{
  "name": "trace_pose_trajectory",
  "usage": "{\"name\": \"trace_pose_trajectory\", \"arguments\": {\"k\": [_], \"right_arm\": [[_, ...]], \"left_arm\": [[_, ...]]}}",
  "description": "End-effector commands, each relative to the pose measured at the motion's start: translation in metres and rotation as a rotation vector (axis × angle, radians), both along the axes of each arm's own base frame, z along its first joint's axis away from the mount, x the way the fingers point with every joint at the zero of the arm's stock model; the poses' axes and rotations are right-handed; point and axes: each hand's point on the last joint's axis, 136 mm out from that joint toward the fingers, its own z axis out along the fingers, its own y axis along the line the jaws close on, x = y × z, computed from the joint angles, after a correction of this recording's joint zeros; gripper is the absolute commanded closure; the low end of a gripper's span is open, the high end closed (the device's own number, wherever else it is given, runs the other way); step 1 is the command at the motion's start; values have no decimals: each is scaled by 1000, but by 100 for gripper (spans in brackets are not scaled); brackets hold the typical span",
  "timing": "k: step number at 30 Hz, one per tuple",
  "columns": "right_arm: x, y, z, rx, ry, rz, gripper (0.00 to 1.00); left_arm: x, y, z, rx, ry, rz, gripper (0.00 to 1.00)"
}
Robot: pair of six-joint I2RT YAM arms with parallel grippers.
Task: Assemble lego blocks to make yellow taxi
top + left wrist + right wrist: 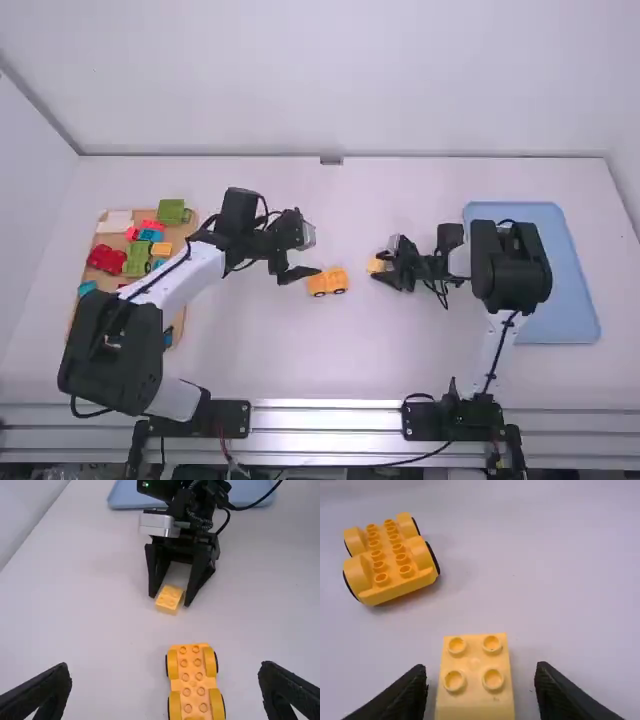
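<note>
High view: yellow wheeled base (pixel 328 282) on table, frame centre. Left gripper (pixel 309 256) just beside base, fingers spread wide. Right gripper (pixel 378 267), right of centre: fingers parted around yellow four-stud brick (pixel 474 680), gap each side.

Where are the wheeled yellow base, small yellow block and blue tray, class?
Wheeled yellow base (pixel 192 684): left wrist view, middle of its studded top.
Small yellow block (pixel 474 669): right wrist view, its studded top.
Blue tray (pixel 575 290): high view, bare floor near its right side.
</note>
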Motion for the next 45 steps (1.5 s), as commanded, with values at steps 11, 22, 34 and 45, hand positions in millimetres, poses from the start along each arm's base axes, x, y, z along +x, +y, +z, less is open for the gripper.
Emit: {"name": "trace_pose_trajectory", "arguments": {"k": [11, 22, 34, 45], "right_arm": [[-4, 0, -6, 5, 36, -1, 63], [3, -4, 16, 80, 81, -6, 84], [2, -2, 62, -45, 2, 59, 83], [2, 14, 84, -117, -88, 100, 82]], "left_arm": [[-4, -2, 4, -22, 5, -17, 1], [-15, 0, -35, -38, 103, 26, 1], [-19, -2, -85, -135, 149, 122, 1], [-23, -1, -108, -128, 174, 122, 1]]}}
